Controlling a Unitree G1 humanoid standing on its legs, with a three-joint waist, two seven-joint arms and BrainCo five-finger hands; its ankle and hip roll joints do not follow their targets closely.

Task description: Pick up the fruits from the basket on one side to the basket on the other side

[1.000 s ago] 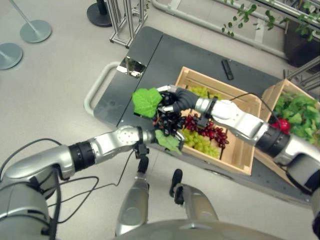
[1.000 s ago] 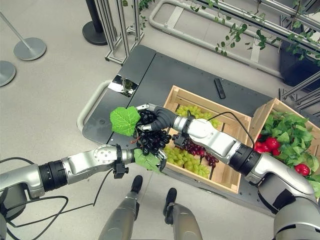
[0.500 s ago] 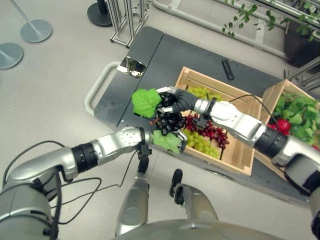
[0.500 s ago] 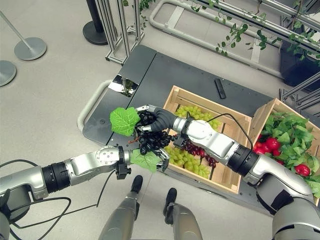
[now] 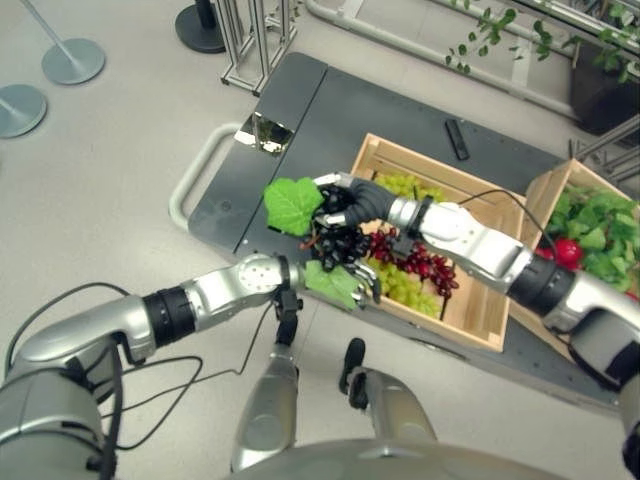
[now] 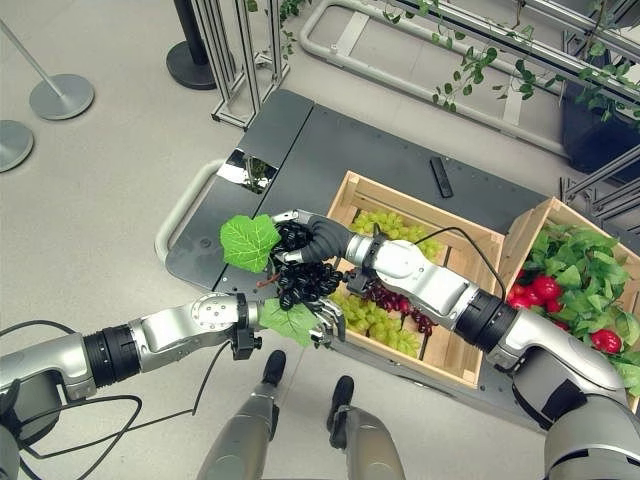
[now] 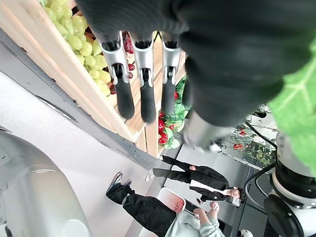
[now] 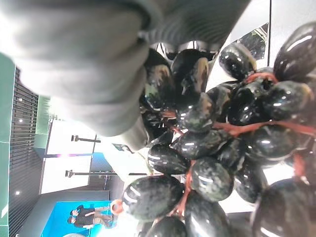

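Since a moment ago, almost nothing has moved: the left hand (image 6: 322,318) has slid a tiny bit further under the fruit, and the black grapes (image 6: 303,276) hang in the same spot.

The right hand (image 6: 312,240) has its fingers curled round the top of the black grapes and holds them up in the air. In the right wrist view the shiny dark grapes (image 8: 212,148) sit right against the hand, on a red stem. Two big green leaves go with the bunch. One leaf (image 6: 249,242) sticks out to the left of the right hand. The other leaf (image 6: 289,321) lies low, on top of the left hand.

The left hand is just below the bunch. Its fingers (image 7: 143,84) are straight and loose, and they grip nothing. The leaf covers part of the hand, so I cannot tell if the grapes touch it.

The bunch hangs over the near left corner of a wooden crate (image 6: 470,362). Inside that crate lie green grapes (image 6: 372,322) and red grapes (image 6: 395,298). A second wooden crate (image 6: 524,236) stands just to the right, with green leaves and red fruit (image 6: 536,288) in it. Both crates sit on a dark flat cart (image 6: 330,140). A small black remote (image 6: 439,177) lies on the cart behind the first crate.
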